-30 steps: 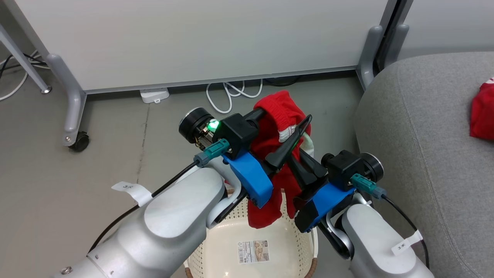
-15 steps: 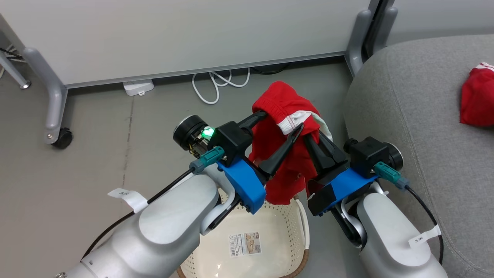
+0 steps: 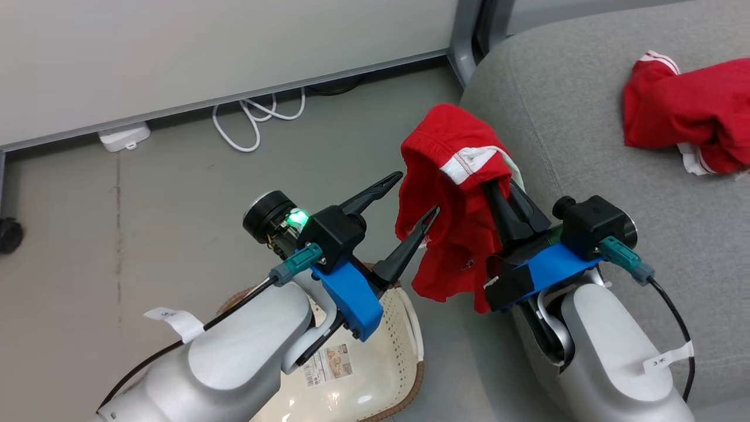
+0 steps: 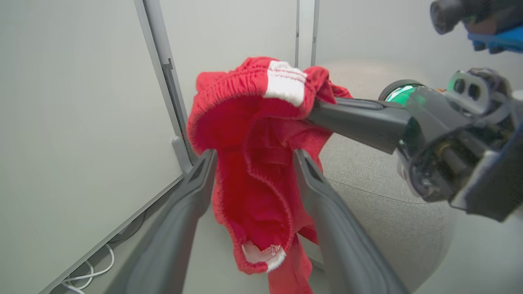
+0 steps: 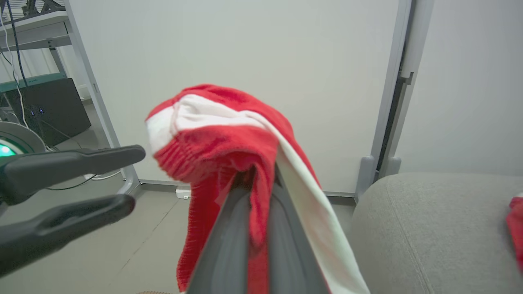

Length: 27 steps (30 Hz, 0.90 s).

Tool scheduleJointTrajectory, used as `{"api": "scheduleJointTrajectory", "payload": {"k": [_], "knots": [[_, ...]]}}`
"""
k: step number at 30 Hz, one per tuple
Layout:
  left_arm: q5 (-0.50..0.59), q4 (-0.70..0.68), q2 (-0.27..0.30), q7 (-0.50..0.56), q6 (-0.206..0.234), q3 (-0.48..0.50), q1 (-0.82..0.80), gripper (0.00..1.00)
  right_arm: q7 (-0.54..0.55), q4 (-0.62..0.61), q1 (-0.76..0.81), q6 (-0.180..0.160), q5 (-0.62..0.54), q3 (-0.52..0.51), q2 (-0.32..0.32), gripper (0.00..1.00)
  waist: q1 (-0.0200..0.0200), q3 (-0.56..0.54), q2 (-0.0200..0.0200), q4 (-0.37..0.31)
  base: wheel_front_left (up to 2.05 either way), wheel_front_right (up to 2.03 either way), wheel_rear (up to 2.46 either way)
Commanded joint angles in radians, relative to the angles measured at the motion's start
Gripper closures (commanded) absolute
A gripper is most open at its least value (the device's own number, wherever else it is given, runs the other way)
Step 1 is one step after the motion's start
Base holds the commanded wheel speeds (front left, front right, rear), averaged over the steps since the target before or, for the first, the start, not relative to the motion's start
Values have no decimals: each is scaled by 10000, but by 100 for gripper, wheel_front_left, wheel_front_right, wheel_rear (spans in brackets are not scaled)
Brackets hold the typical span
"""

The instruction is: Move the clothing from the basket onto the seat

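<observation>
1. The held garment (image 3: pixel 454 234) is being clamped by the clenched right gripper (image 3: pixel 503 193), hanging just beside the edge of the seat (image 3: pixel 562 117).
2. The left gripper (image 3: pixel 417 192) is being held released, on the garment's side away from the seat.
3. The right arm is being judged nearer the seat, where the other garment (image 3: pixel 685 105) is lying.

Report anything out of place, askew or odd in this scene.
Nothing spilled or damaged. One red garment hangs bunched from the shut right gripper, not yet on the seat. The other garment lies crumpled on it. A white cable lies in loose loops on the floor.
</observation>
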Motion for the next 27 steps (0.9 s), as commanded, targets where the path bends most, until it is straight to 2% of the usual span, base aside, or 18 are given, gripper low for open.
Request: {"api": "scheduleJointTrajectory", "payload": {"k": [1, 17, 27], "knots": [[87, -82, 87, 28, 74, -2, 48, 0, -40, -107, 144, 5, 32, -83, -1, 100, 0, 121, 0, -337, 0, 0, 0], [273, -584, 377, 62, 227, -282, 192, 0, -40, -854, 848, 4, -52, -1048, 1, 100, 0, 267, 0, -1965, 0, 0, 0], [337, -587, 332, 13, 290, -430, 241, 0, -40, -1218, 1440, 5, -269, -1598, 1, 100, 0, 198, 0, -2552, 0, 0, 0]]}}
